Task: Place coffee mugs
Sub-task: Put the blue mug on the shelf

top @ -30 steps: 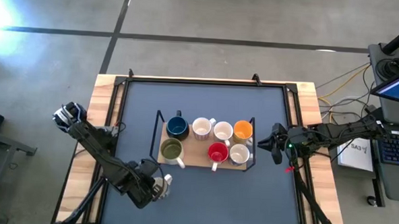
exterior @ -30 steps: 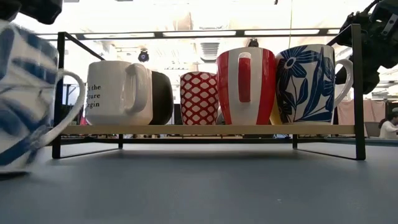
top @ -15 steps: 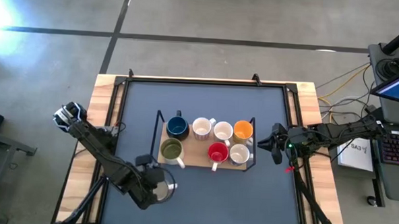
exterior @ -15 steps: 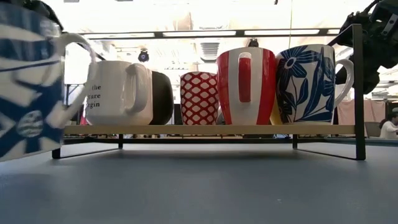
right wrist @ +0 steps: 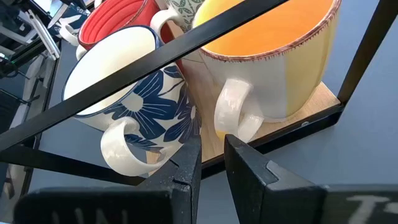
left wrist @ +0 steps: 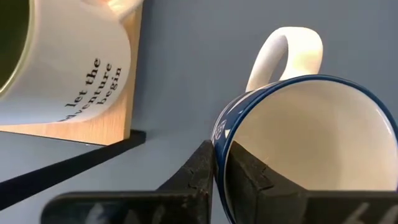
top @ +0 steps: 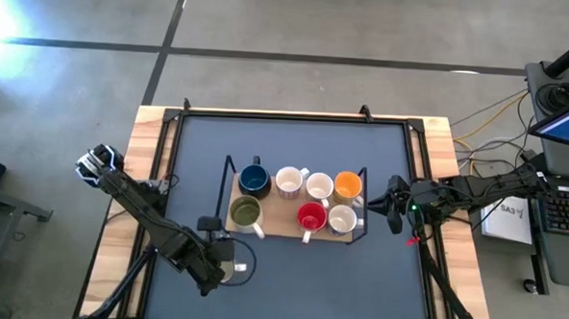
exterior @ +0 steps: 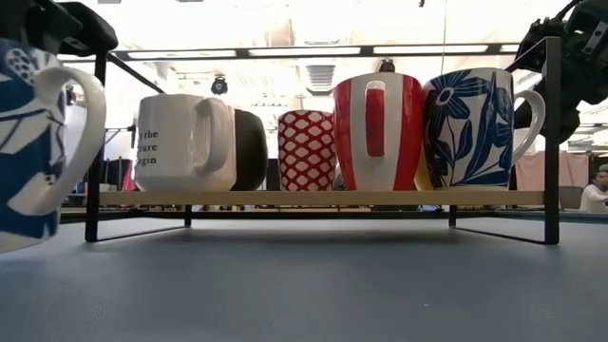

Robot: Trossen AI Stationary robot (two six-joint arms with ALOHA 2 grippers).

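Beside the rack [top: 228, 167], left tool [left wrist: 214, 163] pinching blue-patterned mug [left wrist: 298, 146] rim, right tool's [right wrist: 210, 163] grip unclear.

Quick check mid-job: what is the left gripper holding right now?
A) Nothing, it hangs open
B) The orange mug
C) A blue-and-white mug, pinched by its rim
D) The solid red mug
C. In the left wrist view the left gripper is shut on the rim of the blue-and-white mug, off the wooden rack; in the high view the red mug and orange mug sit on it.
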